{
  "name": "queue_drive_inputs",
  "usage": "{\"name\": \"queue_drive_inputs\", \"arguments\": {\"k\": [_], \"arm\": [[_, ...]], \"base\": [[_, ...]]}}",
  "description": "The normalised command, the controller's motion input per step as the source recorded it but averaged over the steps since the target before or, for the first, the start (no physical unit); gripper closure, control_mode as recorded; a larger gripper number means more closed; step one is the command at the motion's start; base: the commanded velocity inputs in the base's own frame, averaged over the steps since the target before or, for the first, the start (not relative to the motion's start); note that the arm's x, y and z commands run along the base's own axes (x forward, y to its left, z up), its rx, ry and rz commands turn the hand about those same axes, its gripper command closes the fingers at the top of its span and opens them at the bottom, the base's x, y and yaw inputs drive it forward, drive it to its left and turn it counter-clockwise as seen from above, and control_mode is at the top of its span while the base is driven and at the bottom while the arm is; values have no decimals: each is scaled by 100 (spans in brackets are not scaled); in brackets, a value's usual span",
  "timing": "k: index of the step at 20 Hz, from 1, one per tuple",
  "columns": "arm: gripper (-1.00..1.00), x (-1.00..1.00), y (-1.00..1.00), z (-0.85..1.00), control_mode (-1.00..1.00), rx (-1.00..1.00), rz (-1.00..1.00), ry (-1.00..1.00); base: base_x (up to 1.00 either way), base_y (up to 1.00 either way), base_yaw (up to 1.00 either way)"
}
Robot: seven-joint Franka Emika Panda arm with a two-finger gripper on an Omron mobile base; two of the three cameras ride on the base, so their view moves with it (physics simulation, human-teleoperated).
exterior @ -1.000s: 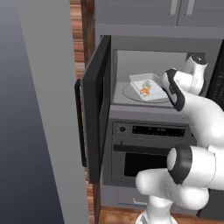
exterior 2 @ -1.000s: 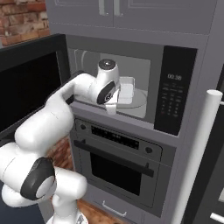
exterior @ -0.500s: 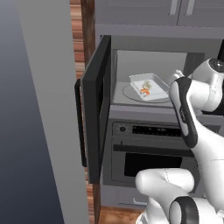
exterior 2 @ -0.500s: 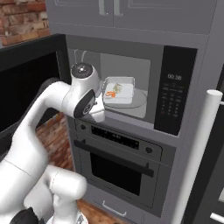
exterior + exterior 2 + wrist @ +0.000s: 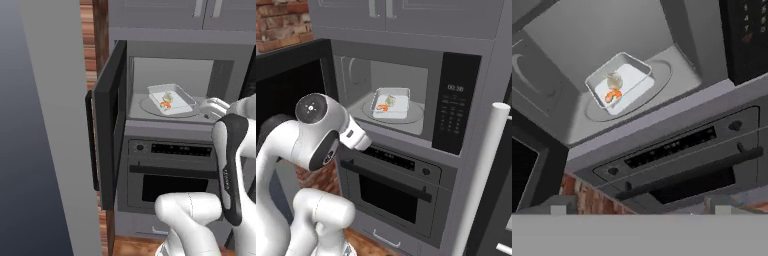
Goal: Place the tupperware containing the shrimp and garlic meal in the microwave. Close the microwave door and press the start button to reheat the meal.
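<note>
Grey cabinet fronts (image 5: 406,15) are stacked floor to ceiling, with red brick wall (image 5: 281,22) seen off to the side and a wood floor strip at the bottom. Set into the cabinets is the built-in grey microwave with a pale cavity (image 5: 401,75), and right under it the grey oven with a horizontal black handle (image 5: 391,180). A tall black keypad panel (image 5: 456,110) is found along the right edge of the cavity.

The shallow clear rectangular tupperware (image 5: 172,97) (image 5: 391,104) (image 5: 618,82) is sat on the round glass turntable (image 5: 413,117), roughly in the middle of it. Inside it, the small curved orange shrimp (image 5: 613,95) is laid just beside the whitish garlic bulb (image 5: 614,80). The wide dark-windowed microwave door (image 5: 112,120) is swung fully open, hinged at the left edge of the cavity.

Compared with a second ago, the white arm has been pulled back out of the cavity, so the tray that was blocked by the hand is now seen clear, and it hasn't been shifted on the turntable. The door is left just as open as before.

The gripper (image 5: 639,207) is caught as two blurry grey finger tips at the bottom of the hand view, spread wide with nothing between them, well apart from the tray. The hand itself is plainly seen in the right base view and only partly covered by the arm's own links in the left one. The door's slim vertical handle (image 5: 90,142) is seen edge-on only, and some keypad digits can be read in the hand view.
</note>
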Motion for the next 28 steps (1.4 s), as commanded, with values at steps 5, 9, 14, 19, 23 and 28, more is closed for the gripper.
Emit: {"name": "queue_drive_inputs", "arguments": {"k": [5, 9, 14, 19, 23, 28], "arm": [[-100, -75, 40, 48, -100, -43, 42, -13], [-100, -49, 54, 32, -100, -45, 42, -3], [-100, -22, 72, 18, -100, -46, 36, 1], [-100, -19, 82, 1, -100, -47, 29, 4], [-100, -35, 79, -2, -100, -44, 18, -2], [-100, -18, 74, -9, -100, -34, 3, -20]], "base": [[0, 0, 0], [0, 0, 0], [0, 0, 0], [0, 0, 0], [0, 0, 0], [0, 0, 0]]}}
